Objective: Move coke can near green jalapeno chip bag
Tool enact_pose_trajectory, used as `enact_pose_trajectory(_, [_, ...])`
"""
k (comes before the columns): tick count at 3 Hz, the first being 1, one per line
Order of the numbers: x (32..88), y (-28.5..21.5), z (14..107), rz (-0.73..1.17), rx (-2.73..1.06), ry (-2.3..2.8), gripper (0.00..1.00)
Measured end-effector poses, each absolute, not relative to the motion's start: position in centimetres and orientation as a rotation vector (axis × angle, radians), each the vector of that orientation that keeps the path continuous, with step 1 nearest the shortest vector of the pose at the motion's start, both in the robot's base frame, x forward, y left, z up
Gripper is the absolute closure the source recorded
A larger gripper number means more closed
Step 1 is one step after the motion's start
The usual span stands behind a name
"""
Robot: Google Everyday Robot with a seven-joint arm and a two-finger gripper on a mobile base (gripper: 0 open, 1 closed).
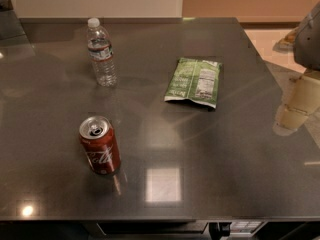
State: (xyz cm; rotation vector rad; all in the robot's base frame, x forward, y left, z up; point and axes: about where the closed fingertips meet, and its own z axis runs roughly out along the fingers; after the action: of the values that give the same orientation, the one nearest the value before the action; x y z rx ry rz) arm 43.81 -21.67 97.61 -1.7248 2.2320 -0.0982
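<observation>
The coke can [100,145] is red with white script and a silver top. It stands upright on the dark grey table [210,154], at the front left. The green jalapeno chip bag [194,82] lies flat right of the table's middle, with its white label panel facing up. It is well apart from the can, up and to the right. My gripper [292,115] shows as a pale shape at the right edge, over the table's right side. It is far from the can and holds nothing that I can see.
A clear plastic water bottle [102,53] with a white cap stands upright at the back left, behind the can. The table's front edge runs along the bottom of the view. Floor shows beyond the table's right edge.
</observation>
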Motion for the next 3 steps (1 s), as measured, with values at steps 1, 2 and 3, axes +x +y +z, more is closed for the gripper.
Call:
enact_pose_trajectory(1, [43.8, -21.7, 97.6, -0.098, -1.725, 2.232, 0.0])
enact_pose_trajectory(2, [44.0, -21.4, 97.9, -0.09, -1.714, 2.208, 0.0])
enact_pose_trajectory(3, [44.4, -18.6, 97.8, -0.036, -1.743, 2.115, 0.0])
